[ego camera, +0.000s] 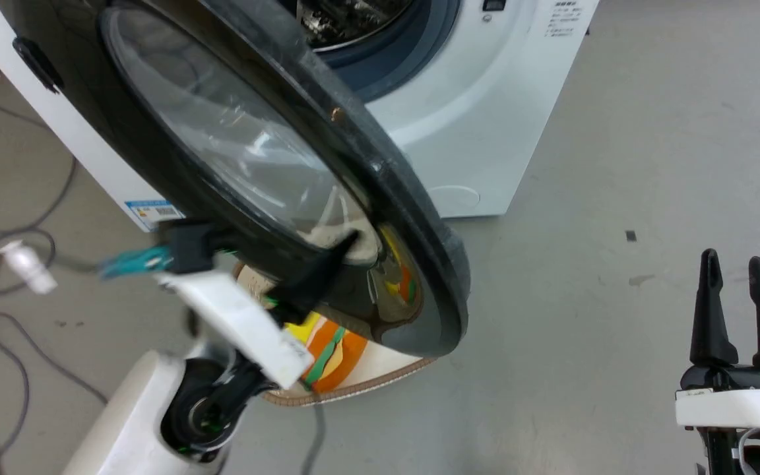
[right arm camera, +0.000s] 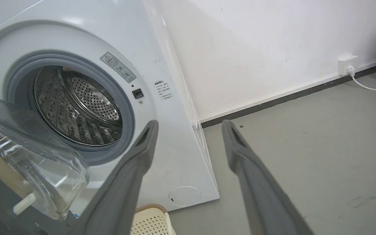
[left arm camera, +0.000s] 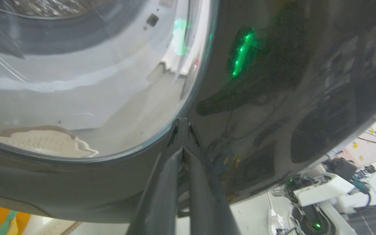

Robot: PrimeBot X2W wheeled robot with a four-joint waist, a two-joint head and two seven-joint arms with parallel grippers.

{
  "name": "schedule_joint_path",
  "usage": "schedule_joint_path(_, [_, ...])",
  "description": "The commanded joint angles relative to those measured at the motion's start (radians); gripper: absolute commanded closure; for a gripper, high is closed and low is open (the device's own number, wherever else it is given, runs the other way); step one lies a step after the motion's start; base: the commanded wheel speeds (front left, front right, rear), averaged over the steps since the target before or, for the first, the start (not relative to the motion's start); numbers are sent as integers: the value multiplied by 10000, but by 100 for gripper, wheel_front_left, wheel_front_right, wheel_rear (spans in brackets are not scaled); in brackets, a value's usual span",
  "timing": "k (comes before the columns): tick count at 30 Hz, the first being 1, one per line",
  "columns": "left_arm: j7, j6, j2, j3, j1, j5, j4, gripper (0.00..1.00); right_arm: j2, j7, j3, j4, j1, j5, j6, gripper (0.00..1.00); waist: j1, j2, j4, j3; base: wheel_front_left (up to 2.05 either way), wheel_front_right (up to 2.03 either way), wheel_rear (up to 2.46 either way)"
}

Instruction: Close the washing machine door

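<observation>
Glossy black, the washing machine door (ego camera: 419, 264) stands swung well out from the washing machine (ego camera: 485, 132), leaving the steel drum (right arm camera: 77, 107) uncovered. The left jaws are pressed together, and their fingers (left arm camera: 162, 182) point tip-first at the door's dark ring, right at the rim of the bulging glass window (left arm camera: 77, 81). Reflections cover the surface there, so I cannot tell whether the tips truly touch it. In the head view that arm is blurred. The right jaws are spread with nothing between them, fingers (ego camera: 710, 316) well apart from the door; beyond them, toward the right wrist view's left, lies the machine's white front, with the window's bowl cut off at the frame edge. Beneath the left jaws a cream basket (ego camera: 386, 369) sits under the door, mostly hidden, and the orange and yellow thing (ego camera: 334, 356) in it is too covered to make out.
</observation>
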State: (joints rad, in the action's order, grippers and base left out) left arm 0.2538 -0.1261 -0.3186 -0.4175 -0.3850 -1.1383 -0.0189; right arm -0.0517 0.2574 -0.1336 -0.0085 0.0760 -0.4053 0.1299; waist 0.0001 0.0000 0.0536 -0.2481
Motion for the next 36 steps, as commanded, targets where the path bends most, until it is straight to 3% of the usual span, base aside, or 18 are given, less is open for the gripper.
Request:
schedule_joint_path(1, [-187,-46,-96,4,146,115,37,100,15,44,-17,2,73,-16,8,0,-1,0,-10,91,0,0,0])
schedule_joint_path(4, [-2067,-39,-737,-124,262,1890,683,100,15,44,-91,0,-44,28,8,0,-1,0,-94,340,0,0,0])
schedule_joint_path(6, [-3238,308,-805,-23,345,2994,1216,100,15,44,-125,-18,-125,71,8,0,-1,0,-170,507,0,0,0])
schedule_joint_path(9, [-4667,1551,-705,301,384,4412,1694,100,15,44,-139,-74,-184,145,8,0,-1,0,-236,688,0,0,0])
schedule_joint_path(12, [-5077,2886,-627,582,488,5813,1778,100,15,44,-139,-196,-225,254,8,0,-1,0,-284,872,0,0,0])
schedule_joint_path(13, [-5138,3612,-509,851,677,6538,1649,100,15,44,-108,-333,-276,390,8,0,-1,0,-312,988,0,0,0])
schedule_joint_path(16, [-5149,4518,-367,1157,1041,7792,1236,100,15,44,135,-754,-298,725,8,0,-1,0,-348,1120,0,0,0])
schedule_joint_path(17, [-5149,4518,-367,1157,1041,7792,1236,100,15,44,135,-754,-298,725,8,0,-1,0,-348,1120,0,0,0])
schedule_joint_path(18, [-5150,4684,-258,1263,1214,8039,1102,56,15,44,235,-907,-270,814,8,0,-1,0,-353,1175,0,0,0])
schedule_joint_path(19, [-5151,4728,-94,1395,1379,8163,902,0,15,44,283,-1052,-229,880,8,0,-1,0,-361,1202,0,0,0])
schedule_joint_path(24, [-5153,4690,358,1754,2092,8921,757,0,15,44,584,-1761,409,813,8,0,-1,0,-451,1319,0,0,0])
schedule_joint_path(26, [-5154,4689,503,1890,2257,9227,728,0,15,44,852,-2065,766,798,8,88,-1,0,-501,1363,0,0,0])
schedule_joint_path(27, [-5154,4669,577,1957,2340,9337,726,0,15,44,1010,-2256,965,847,8,100,-1,0,-524,1378,0,0,0])
schedule_joint_path(36, [-5155,4221,1144,2502,2735,10032,653,0,15,44,4100,-3485,2497,203,8,100,-1,0,-757,1445,0,0,0])
